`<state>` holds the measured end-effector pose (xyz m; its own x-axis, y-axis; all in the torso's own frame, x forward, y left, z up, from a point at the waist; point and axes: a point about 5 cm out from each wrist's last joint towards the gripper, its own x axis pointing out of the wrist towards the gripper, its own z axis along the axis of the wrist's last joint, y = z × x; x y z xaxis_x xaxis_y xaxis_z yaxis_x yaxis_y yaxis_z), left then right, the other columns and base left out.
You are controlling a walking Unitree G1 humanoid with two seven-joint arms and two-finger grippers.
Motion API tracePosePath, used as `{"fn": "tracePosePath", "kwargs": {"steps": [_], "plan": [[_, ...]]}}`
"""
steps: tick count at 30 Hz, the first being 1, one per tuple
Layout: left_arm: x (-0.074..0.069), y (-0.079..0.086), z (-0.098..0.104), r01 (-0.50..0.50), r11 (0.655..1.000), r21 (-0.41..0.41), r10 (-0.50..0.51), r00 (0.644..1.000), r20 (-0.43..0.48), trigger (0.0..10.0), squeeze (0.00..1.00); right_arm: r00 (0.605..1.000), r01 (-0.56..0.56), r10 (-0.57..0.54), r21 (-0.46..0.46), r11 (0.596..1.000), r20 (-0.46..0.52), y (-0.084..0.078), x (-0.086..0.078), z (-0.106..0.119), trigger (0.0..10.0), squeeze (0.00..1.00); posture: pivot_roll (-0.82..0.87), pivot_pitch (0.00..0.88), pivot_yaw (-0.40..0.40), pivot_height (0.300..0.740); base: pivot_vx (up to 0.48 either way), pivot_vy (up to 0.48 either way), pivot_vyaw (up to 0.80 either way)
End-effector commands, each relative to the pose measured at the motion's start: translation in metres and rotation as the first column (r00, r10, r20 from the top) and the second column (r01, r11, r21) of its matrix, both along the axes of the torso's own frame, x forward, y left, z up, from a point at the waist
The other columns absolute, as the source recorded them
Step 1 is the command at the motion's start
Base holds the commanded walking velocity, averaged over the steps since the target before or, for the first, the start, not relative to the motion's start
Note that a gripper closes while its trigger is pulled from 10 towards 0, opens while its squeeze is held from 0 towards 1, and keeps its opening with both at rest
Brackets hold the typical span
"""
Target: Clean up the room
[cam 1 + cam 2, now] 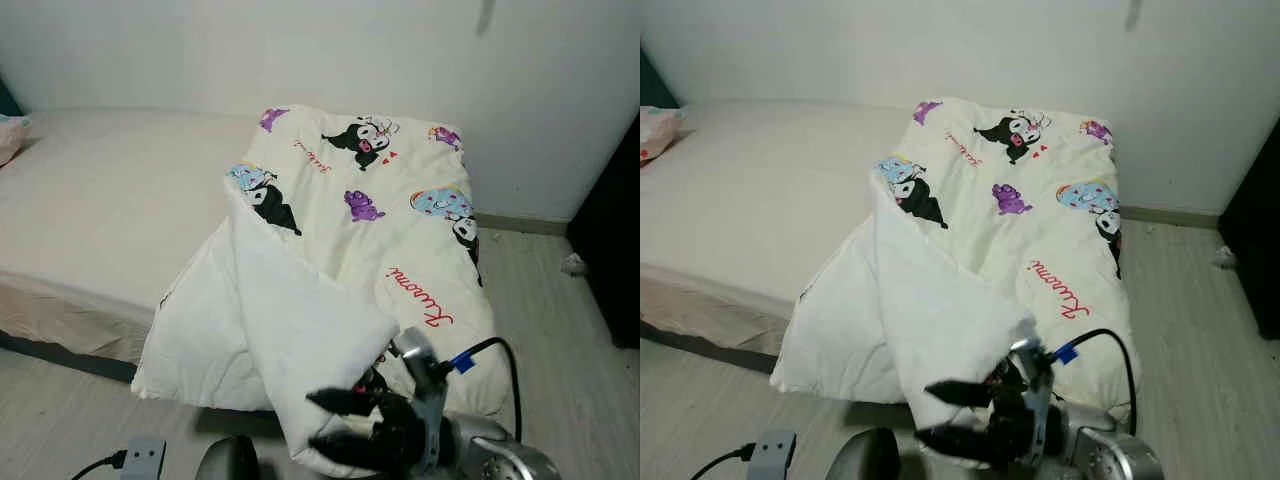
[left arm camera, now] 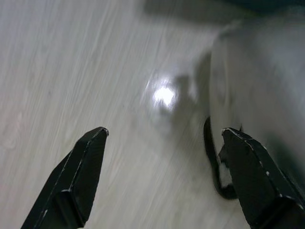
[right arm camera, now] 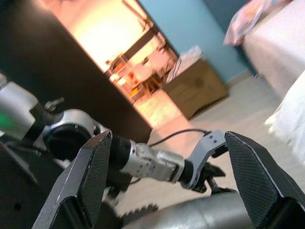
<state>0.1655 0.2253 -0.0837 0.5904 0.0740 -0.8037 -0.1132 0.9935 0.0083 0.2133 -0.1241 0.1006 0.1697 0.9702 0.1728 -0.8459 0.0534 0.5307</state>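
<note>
A cream quilt (image 1: 360, 215) printed with cartoon figures lies folded across the foot of the bed (image 1: 110, 200). Its white underside (image 1: 290, 330) is turned up and one corner hangs over the bed's edge toward the floor. My right gripper (image 1: 313, 420) is low in front of that hanging corner, open, its fingers pointing to my left with nothing between them. In the left wrist view my left gripper (image 2: 164, 131) hangs open over the pale wood floor (image 2: 71, 62), holding nothing. The right wrist view looks past its own open fingers (image 3: 81, 181) at my left arm (image 3: 147, 162).
A grey camera mount (image 1: 143, 458) with a black cable is on my left arm. A pillow (image 1: 10, 135) sits at the bed's far end. Dark furniture (image 1: 615, 250) and a small white scrap (image 1: 573, 264) are on the right. A cardboard box (image 3: 198, 88) stands by the blue wall.
</note>
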Motion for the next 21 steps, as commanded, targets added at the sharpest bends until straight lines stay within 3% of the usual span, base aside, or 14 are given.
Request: {"fn": "tracePosePath", "kwargs": {"steps": [1, 3, 5, 6, 8, 9, 10, 11, 13, 15, 17, 18, 20, 21], "plan": [[0.019, 0.003, 0.010, -0.066, 0.997, -0.029, 0.068, 0.994, 0.089, 10.0, 0.00, 0.986, 0.169, -0.169, -0.026, 0.985, -0.002, -0.007, 0.014, -0.005, 10.0, 0.00, -0.16, 0.069, 0.062, 0.525, 0.000, 0.000, 0.00], [0.026, 0.007, 0.015, -0.102, 0.994, -0.040, 0.106, 0.987, 0.124, 10.0, 0.00, 0.968, 0.251, -0.251, -0.045, 0.967, -0.003, -0.011, 0.021, -0.006, 10.0, 0.00, -0.16, 0.070, 0.062, 0.525, 0.000, 0.000, 0.00], [0.043, 0.013, 0.027, -0.145, 0.985, -0.099, 0.163, 0.963, 0.213, 10.0, 0.00, 0.895, 0.442, -0.446, -0.113, 0.890, -0.007, -0.023, 0.039, -0.014, 10.0, 0.00, -0.16, 0.071, 0.062, 0.525, 0.000, 0.000, 0.00], [0.064, 0.014, 0.042, -0.147, 0.974, -0.174, 0.196, 0.930, 0.311, 10.0, 0.00, 0.794, 0.596, -0.607, -0.160, 0.786, -0.022, -0.039, 0.055, -0.020, 10.0, 0.00, -0.16, 0.076, 0.062, 0.525, 0.000, 0.000, 0.00], [0.078, 0.015, 0.054, -0.140, 0.964, -0.225, 0.219, 0.899, 0.379, 10.0, 0.00, 0.707, 0.689, -0.706, -0.192, 0.699, -0.034, -0.051, 0.064, -0.024, 10.0, 0.00, -0.16, 0.076, 0.062, 0.525, 0.000, 0.000, 0.00], [0.078, 0.015, 0.054, -0.140, 0.964, -0.225, 0.219, 0.899, 0.379, 10.0, 0.00, 0.707, 0.689, -0.706, -0.192, 0.699, -0.034, -0.051, 0.064, -0.024, 10.0, 0.00, -0.16, 0.076, 0.062, 0.525, 0.000, 0.000, 0.00], [0.100, 0.012, 0.074, -0.071, 0.954, -0.291, 0.211, 0.851, 0.482, 10.0, 0.00, 0.582, 0.782, -0.811, -0.238, 0.576, -0.052, -0.068, 0.071, -0.030, 10.0, 0.00, -0.16, 0.077, 0.061, 0.525, 0.000, 0.000, 0.00], [0.100, 0.012, 0.074, -0.071, 0.954, -0.291, 0.211, 0.851, 0.482, 10.0, 0.00, 0.582, 0.782, -0.811, -0.238, 0.576, -0.052, -0.068, 0.071, -0.030, 10.0, 0.00, -0.16, 0.077, 0.061, 0.525, 0.000, 0.000, 0.00], [0.135, -0.001, 0.113, 0.114, 0.931, -0.348, 0.151, 0.745, 0.650, 10.0, 0.00, 0.410, 0.862, -0.910, -0.299, 0.410, -0.066, -0.094, 0.074, -0.038, 10.0, 0.00, -0.16, 0.078, 0.064, 0.525, 0.000, 0.000, 0.00], [0.135, -0.001, 0.113, 0.114, 0.931, -0.348, 0.151, 0.745, 0.650, 10.0, 0.00, 0.410, 0.862, -0.910, -0.299, 0.410, -0.066, -0.094, 0.074, -0.038, 10.0, 0.00, -0.16, 0.078, 0.064, 0.525, 0.000, 0.000, 0.00], [0.158, -0.019, 0.147, 0.290, 0.890, -0.352, 0.100, 0.629, 0.771, 10.0, 0.00, 0.326, 0.888, -0.943, -0.322, 0.328, -0.063, -0.108, 0.072, -0.041, 10.0, 0.00, -0.16, 0.079, 0.066, 0.525, 0.000, 0.000, -0.21], [0.158, -0.019, 0.147, 0.290, 0.890, -0.352, 0.100, 0.629, 0.771, 10.0, 0.00, 0.326, 0.888, -0.943, -0.322, 0.328, -0.063, -0.108, 0.072, -0.041, 10.0, 0.00, -0.16, 0.079, 0.066, 0.525, 0.000, 0.000, -0.42], [0.168, -0.050, 0.178, 0.523, 0.784, -0.335, 0.035, 0.501, 0.864, 10.0, 0.00, 0.270, 0.899, -0.962, -0.346, 0.269, -0.047, -0.118, 0.068, -0.044, 10.0, 0.00, -0.17, 0.084, 0.067, 0.525, 0.000, 0.000, -0.75], [0.168, -0.050, 0.178, 0.523, 0.784, -0.335, 0.035, 0.501, 0.864, 10.0, 0.00, 0.270, 0.899, -0.962, -0.346, 0.269, -0.047, -0.118, 0.068, -0.044, 10.0, 0.00, -0.17, 0.084, 0.067, 0.525, 0.000, 0.000, -0.74]]}}
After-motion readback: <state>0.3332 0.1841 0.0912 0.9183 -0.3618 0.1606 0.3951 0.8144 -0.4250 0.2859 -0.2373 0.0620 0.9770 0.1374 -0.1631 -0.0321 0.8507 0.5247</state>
